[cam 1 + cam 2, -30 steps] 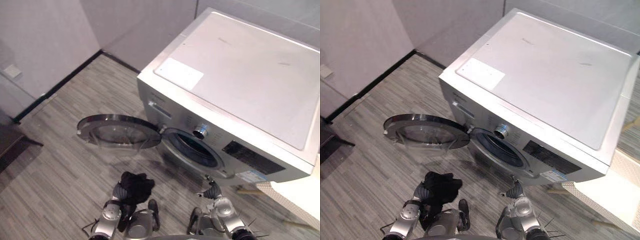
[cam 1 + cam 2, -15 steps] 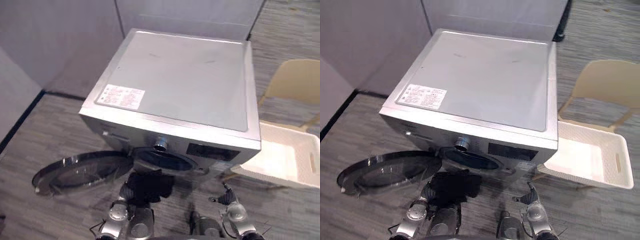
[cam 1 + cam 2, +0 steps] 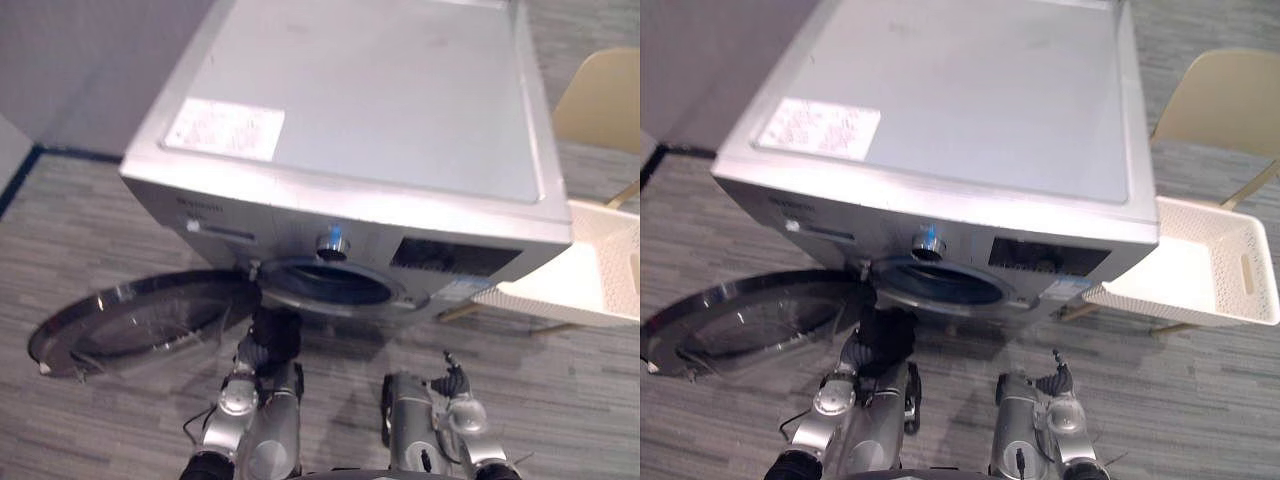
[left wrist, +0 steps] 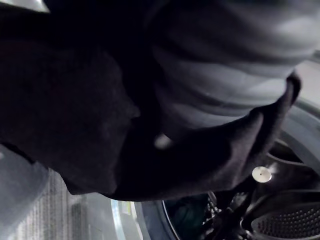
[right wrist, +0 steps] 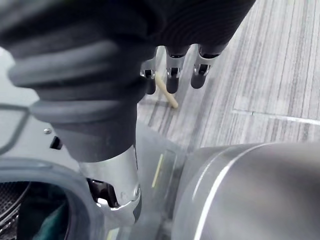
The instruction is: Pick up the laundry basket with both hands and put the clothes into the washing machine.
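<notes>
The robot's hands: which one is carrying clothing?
The left hand, in front of the washing machine and its open drum, has a dark garment bunched over it; the right hand is bare, fingers partly curled, touching nothing.

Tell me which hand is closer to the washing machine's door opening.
Left. The left hand, draped in a dark garment, is just below the left rim of the opening; the right hand hangs lower and off to the right.

Black garment [image 3: 275, 335] (left hand [image 4: 230, 55]) nearer washer opening [image 3: 325, 285]
</notes>
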Robot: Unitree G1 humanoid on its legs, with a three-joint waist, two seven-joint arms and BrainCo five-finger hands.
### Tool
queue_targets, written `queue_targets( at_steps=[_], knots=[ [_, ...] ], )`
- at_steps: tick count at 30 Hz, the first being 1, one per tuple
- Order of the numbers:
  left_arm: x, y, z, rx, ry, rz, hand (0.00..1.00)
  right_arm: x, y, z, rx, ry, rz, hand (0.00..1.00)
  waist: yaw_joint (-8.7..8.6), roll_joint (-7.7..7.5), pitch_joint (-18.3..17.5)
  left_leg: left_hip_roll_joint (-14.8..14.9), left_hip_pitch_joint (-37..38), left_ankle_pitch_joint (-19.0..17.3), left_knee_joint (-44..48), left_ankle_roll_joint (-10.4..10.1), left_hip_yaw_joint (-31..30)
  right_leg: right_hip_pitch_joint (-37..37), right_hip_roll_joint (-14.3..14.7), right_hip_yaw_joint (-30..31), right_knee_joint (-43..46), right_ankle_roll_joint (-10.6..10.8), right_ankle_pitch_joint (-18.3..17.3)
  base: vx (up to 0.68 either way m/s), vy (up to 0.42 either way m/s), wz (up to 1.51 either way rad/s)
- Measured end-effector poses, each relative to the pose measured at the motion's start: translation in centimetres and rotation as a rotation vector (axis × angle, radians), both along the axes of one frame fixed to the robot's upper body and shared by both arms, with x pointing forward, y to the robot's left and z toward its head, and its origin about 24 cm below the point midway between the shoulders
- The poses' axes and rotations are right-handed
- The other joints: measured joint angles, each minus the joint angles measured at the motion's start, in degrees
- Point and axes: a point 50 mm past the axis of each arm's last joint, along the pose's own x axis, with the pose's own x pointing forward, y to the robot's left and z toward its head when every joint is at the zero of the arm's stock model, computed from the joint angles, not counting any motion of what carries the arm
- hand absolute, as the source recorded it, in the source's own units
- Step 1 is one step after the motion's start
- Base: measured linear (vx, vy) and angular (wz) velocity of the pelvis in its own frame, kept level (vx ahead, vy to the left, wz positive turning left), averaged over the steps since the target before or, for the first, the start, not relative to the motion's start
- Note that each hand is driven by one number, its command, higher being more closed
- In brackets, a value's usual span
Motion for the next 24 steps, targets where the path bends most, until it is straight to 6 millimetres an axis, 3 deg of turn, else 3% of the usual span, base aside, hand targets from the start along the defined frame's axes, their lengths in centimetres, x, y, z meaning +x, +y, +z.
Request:
queue_targets(
  at_steps=[6, 14, 20, 24],
  knots=[
    [2.5, -2.5, 4.9, -0.173, -0.227, 0.049, 1.0, 2.7, 0.6, 3.6, 0.025, -0.209, -0.077, 0.0, 0.72, -0.62, 1.75, 2.47, -19.55, -2.96, 16.65, 0.14, -1.67, -19.05, -0.24, 0.74, 18.59, -0.8, -5.65, -0.14, -0.038, 0.08],
    [6.1, -5.9, 11.4, -0.279, -0.466, 0.006, 1.0, 4.6, -0.8, 7.1, 0.018, -0.394, -0.182, 0.0, 1.28, -1.46, 2.79, 3.54, -35.73, -6.35, 32.61, -1.32, -4.6, -35.08, 0.11, 2.6, 36.28, -1.4, -11.08, -0.07, -0.079, 0.0],
    [9.2, -10.0, 19.6, -0.285, -0.727, -0.112, 1.0, 6.9, -1.1, 10.5, 0.007, -0.554, -0.176, 0.0, 0.15, -2.37, 2.64, 4.17, -46.23, -6.64, 40.25, -1.56, -5.98, -46.09, 1.42, 4.26, 44.56, -1.72, -11.49, -0.05, -0.074, -0.08],
    [10.5, -10.7, 25.8, -0.251, -0.921, -0.073, 1.0, 7.2, -0.3, 11.6, 0.014, -0.609, -0.16, 0.0, -1.63, -3.29, 2.46, 4.5, -48.92, -6.28, 41.08, -1.72, -6.26, -49.07, 2.17, 4.4, 45.35, -2.0, -11.24, -0.01, -0.054, -0.06]
  ],
)
